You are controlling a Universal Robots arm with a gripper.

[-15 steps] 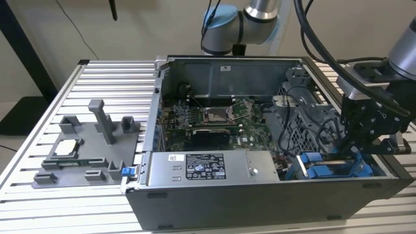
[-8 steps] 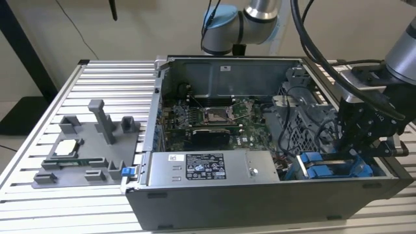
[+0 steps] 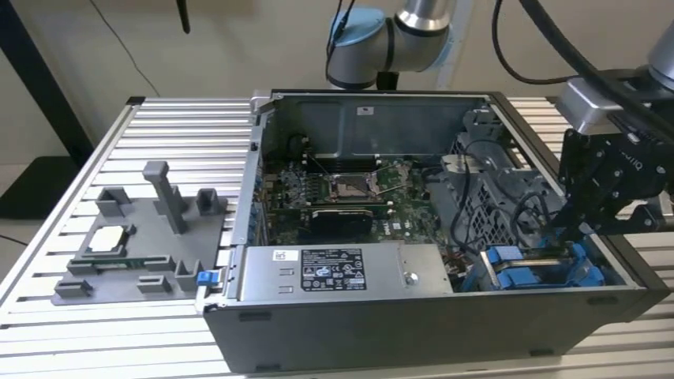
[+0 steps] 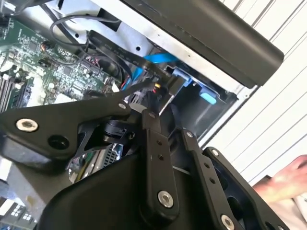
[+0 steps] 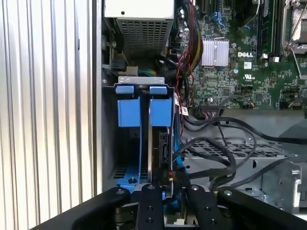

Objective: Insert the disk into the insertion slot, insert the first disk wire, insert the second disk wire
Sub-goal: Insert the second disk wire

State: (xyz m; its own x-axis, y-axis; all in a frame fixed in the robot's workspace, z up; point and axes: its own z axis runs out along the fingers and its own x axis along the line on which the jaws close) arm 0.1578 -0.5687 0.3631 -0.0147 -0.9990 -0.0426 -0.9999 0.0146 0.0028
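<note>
Disk sits in insertion slot; gripper just beside its edge, grip state unclear

The tabletop I work over is a bed of pale metal slats with dark grooves between them, running side to side in the exterior view. The same slats show in both wrist views. Two things sit directly on it. An open grey computer case covers the middle and the exterior view's right part, with one wall close to the edge nearest that camera. Just beside it, towards the exterior view's left edge, lies a flat grey fixture with upright posts, closer to the near corner than the far one. Bare slats border the fixture's outer sides.
</note>
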